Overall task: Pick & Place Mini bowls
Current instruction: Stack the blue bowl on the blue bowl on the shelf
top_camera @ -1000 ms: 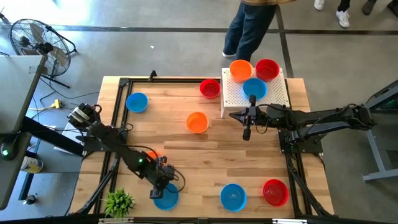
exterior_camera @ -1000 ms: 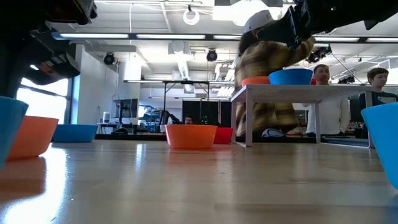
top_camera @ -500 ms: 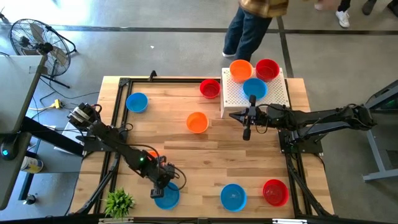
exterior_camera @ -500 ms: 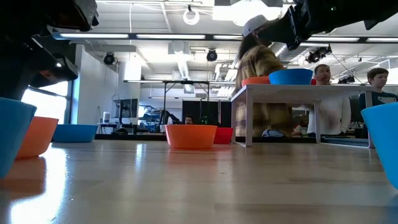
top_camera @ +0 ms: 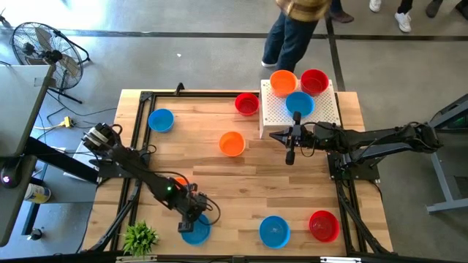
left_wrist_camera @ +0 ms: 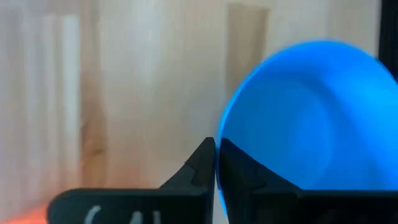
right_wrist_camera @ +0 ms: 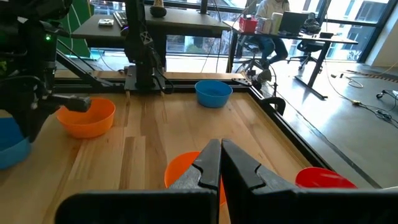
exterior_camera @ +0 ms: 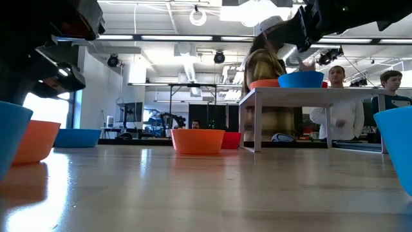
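Observation:
My left gripper is near the table's front left and shut on a blue mini bowl, which also shows in the left wrist view and the low view. My right gripper is shut and empty; it hovers by the near left corner of the white perforated box. An orange, a red and a blue bowl rest on that box. In the right wrist view the shut fingers hang above an orange bowl. My left gripper pinches the blue bowl's rim, with one finger over the bowl's inside and the other outside it. The fingers come from above, pointing down. Whether the bowl is clear of the table cannot be told.
Loose bowls stand on the wooden table: blue, red, orange, blue, red, and an orange one partly under the left arm. A small green plant sits at the front left corner. A person stands beyond the far edge.
My left gripper has edged a little toward the table's right edge, still shut on the blue bowl, which has shifted slightly with it. The person behind the table has moved.

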Motion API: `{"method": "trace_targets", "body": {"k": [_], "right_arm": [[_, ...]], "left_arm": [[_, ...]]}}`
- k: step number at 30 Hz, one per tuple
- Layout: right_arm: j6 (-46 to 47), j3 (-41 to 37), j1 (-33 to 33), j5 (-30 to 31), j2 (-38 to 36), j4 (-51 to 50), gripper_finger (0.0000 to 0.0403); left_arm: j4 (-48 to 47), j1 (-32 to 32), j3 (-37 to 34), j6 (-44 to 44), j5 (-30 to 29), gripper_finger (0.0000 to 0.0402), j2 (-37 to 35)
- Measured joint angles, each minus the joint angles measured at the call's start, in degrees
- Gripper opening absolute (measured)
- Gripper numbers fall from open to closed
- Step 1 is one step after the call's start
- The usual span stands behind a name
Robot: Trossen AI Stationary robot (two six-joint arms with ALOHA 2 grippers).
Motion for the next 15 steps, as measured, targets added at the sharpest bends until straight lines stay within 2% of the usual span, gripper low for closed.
{"method": "trace_targets", "body": {"k": [4, 9, 15], "right_arm": [[0.17, 0.00, -0.01, 0.00, 0.01, -0.34, 0.0000], [0.26, 0.00, -0.01, 0.02, 0.01, -0.36, 0.0000], [5.61, 0.00, 0.00, 0.73, -0.15, -1.48, 0.0000]], "left_arm": [[1.18, 0.26, 0.04, 0.12, -0.03, 0.0006, 0.22], [-1.49, 3.75, 1.15, -1.67, -1.42, 0.0003, -1.08], [-3.86, 11.85, 4.28, -5.35, -2.85, 0.0002, -1.57]]}}
